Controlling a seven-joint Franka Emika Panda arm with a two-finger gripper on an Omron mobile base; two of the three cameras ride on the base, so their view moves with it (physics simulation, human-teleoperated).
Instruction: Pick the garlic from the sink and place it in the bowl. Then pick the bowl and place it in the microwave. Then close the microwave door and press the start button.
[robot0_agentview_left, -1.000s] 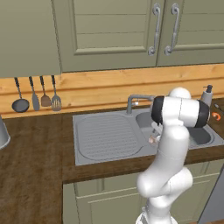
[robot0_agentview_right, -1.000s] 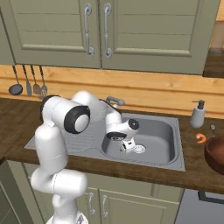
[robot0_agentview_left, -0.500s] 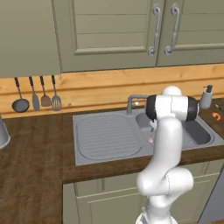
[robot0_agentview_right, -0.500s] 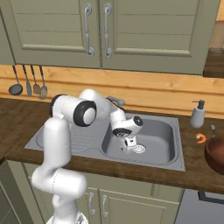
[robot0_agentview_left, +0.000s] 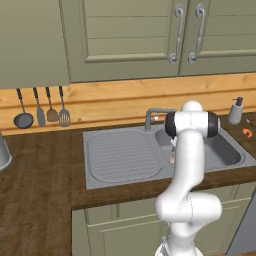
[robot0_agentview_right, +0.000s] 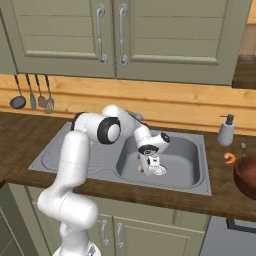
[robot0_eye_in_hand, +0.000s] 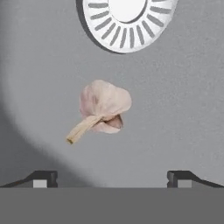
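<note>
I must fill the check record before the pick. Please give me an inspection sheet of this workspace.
Surface: dark wooden counter around a grey sink.
Job's things: garlic lies on the basin floor near the drain; brown bowl on the counter at the right edge.
Clutter: soap bottle, a small orange thing.
Gripper: gripper open, above the garlic, holding nothing.
Cables: nothing seen.
Surroundings: green cabinets, hanging utensils, faucet.

Soap dispenser (robot0_agentview_right: 226, 131) – utensils (robot0_agentview_left: 42, 107) on wall, well apart.
</note>
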